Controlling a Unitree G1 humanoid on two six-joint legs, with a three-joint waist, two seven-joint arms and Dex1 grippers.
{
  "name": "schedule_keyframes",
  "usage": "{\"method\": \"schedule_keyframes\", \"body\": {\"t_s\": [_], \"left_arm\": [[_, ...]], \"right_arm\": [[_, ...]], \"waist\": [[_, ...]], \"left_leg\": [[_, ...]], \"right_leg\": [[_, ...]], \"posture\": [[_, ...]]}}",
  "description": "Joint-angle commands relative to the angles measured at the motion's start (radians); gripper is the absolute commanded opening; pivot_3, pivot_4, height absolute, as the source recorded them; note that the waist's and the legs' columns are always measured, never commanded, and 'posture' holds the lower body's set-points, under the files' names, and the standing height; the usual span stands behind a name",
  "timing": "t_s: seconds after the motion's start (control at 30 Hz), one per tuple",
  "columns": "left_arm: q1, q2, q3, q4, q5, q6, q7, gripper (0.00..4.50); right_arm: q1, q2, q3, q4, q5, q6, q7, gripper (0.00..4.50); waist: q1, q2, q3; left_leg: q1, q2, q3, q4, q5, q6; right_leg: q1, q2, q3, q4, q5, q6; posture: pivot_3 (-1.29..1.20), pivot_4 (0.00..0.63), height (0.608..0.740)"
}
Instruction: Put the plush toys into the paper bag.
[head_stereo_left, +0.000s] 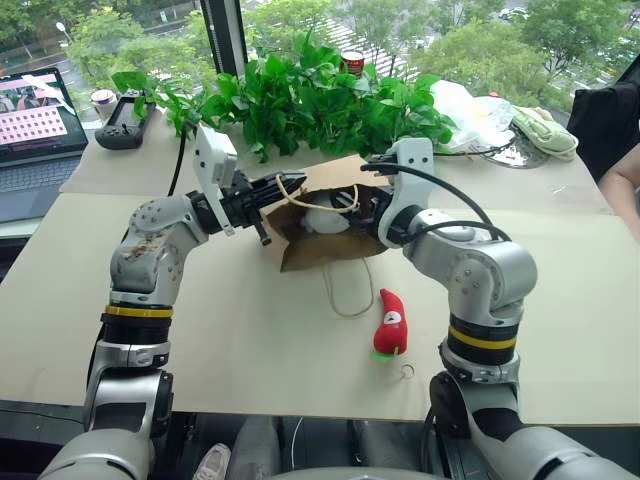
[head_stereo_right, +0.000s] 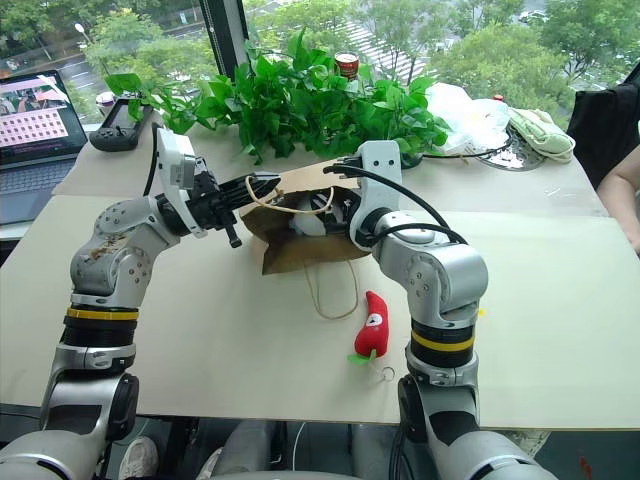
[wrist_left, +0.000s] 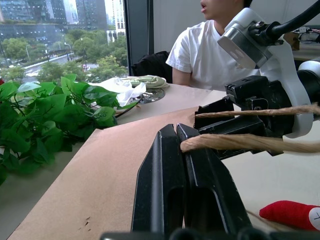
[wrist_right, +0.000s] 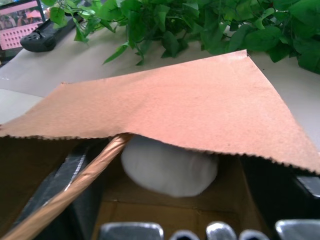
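Left black-fingered gripper (head_stereo_left: 262, 190) pinches one cord handle of the brown kraft paper bag (head_stereo_left: 325, 245), mouth lifted; right gripper (head_stereo_left: 372, 212) spread inside, whitish plush (wrist_right: 170, 167) released. Withdraw straight, avoiding the paper. Red chili plush (head_stereo_left: 391, 322) waits on the table.

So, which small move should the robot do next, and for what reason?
Probably draw the right gripper back out of the paper bag. Its fingers are open and the whitish plush toy already lies inside, released. The left gripper is shut on a cord handle, holding the mouth open. The red chili toy lies on the table, ready to be picked up.
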Motion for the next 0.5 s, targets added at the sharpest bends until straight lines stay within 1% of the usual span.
{"method": "schedule_keyframes", "body": {"t_s": [0.03,0.13,0.17,0.27,0.37,0.5], "left_arm": [[-0.023,0.006,0.015,-0.017,-0.01,-0.004,-0.002,0.0],[-0.022,0.006,0.014,-0.018,-0.01,-0.004,-0.002,0.0],[-0.022,0.006,0.014,-0.017,-0.01,-0.004,-0.002,0.0],[-0.022,0.006,0.014,-0.014,-0.01,-0.004,-0.002,0.0],[-0.023,0.005,0.014,-0.013,-0.01,-0.005,-0.002,0.0],[-0.026,0.001,0.011,-0.008,-0.01,-0.005,-0.003,0.0]], "right_arm": [[0.014,-0.089,-0.062,-0.149,0.077,0.095,0.078,4.44],[0.063,-0.205,-0.117,-0.256,0.179,0.173,0.197,4.44],[0.106,-0.259,-0.142,-0.3,0.224,0.203,0.248,4.44],[0.2,-0.351,-0.179,-0.374,0.288,0.248,0.32,4.44],[0.279,-0.379,-0.209,-0.424,0.321,0.277,0.344,4.44],[0.406,-0.37,-0.196,-0.47,0.311,0.305,0.303,4.44]], "waist": [[0.002,0.0,0.0],[0.007,0.0,0.0],[0.006,0.0,0.0],[0.006,0.0,0.0],[0.0,0.0,0.0],[-0.004,0.0,0.0]], "left_leg": [[0.0,0.0,0.0,0.0,0.0,0.0],[0.0,0.0,0.0,0.0,0.0,0.0],[0.0,0.0,0.0,0.0,0.0,0.0],[0.0,0.0,0.0,0.0,0.0,0.001],[0.001,0.0,-0.001,0.0,0.0,0.001],[0.002,0.0,-0.001,0.0,0.0,0.001]], "right_leg": [[0.0,0.0,0.0,0.0,0.0,0.0],[0.0,0.0,0.0,0.0,0.0,0.0],[0.001,-0.001,-0.001,-0.001,0.0,0.0],[0.001,0.0,-0.001,-0.001,0.0,0.0],[0.002,0.0,0.0,-0.002,0.0,0.0],[0.003,0.001,0.0,-0.001,0.0,0.0]], "posture": [[0.0,0.15,0.717],[0.0,0.15,0.717],[0.0,0.15,0.717],[0.0,0.15,0.717],[0.0,0.15,0.717],[0.0,0.15,0.717]]}}
